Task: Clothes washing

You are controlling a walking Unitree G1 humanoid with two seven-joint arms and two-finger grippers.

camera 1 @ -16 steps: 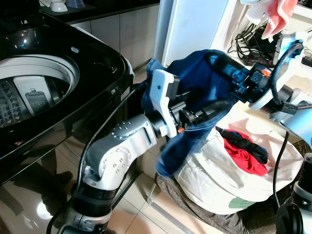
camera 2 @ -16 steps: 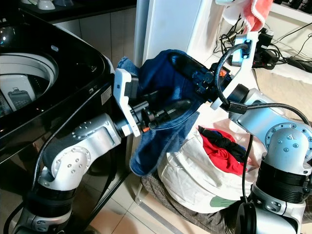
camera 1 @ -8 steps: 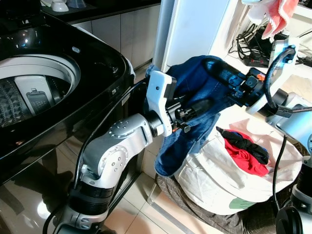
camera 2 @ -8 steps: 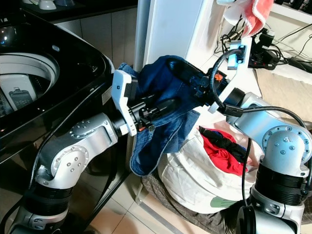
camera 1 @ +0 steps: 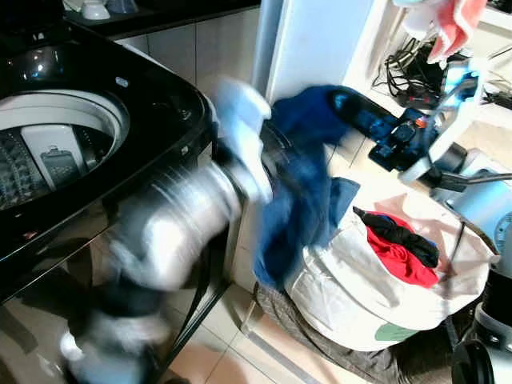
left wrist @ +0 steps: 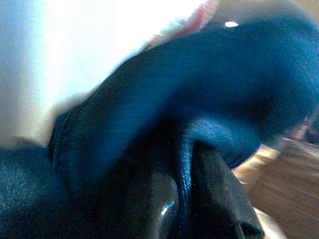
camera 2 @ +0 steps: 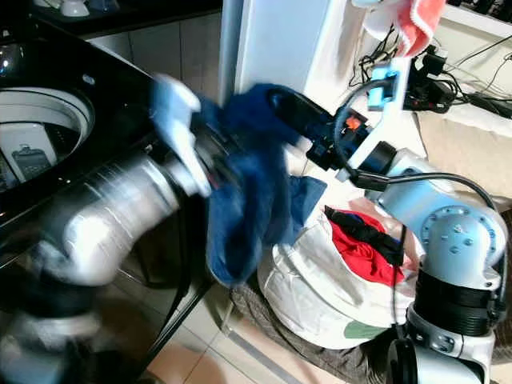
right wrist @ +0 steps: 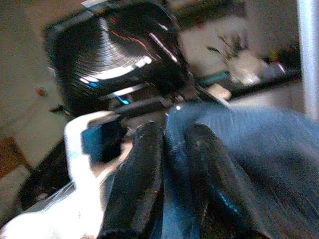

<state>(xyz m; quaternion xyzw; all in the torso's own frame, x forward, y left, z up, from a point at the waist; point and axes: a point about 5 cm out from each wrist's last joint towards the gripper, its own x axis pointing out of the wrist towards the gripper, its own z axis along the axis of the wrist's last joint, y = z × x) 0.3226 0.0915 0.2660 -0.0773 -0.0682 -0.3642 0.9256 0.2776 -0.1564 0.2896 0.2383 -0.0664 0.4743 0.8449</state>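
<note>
Beside black washer (camera 1: 152,104): both claws, left (left wrist: 184,199) and right (right wrist: 174,149), pinch blue jeans (camera 1: 308,184).

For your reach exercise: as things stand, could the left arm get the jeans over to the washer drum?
Probably yes. The left gripper has its fingers shut on the jeans, the drum lies open just to its left, but the right gripper also clamps the jeans and must let go.
</note>
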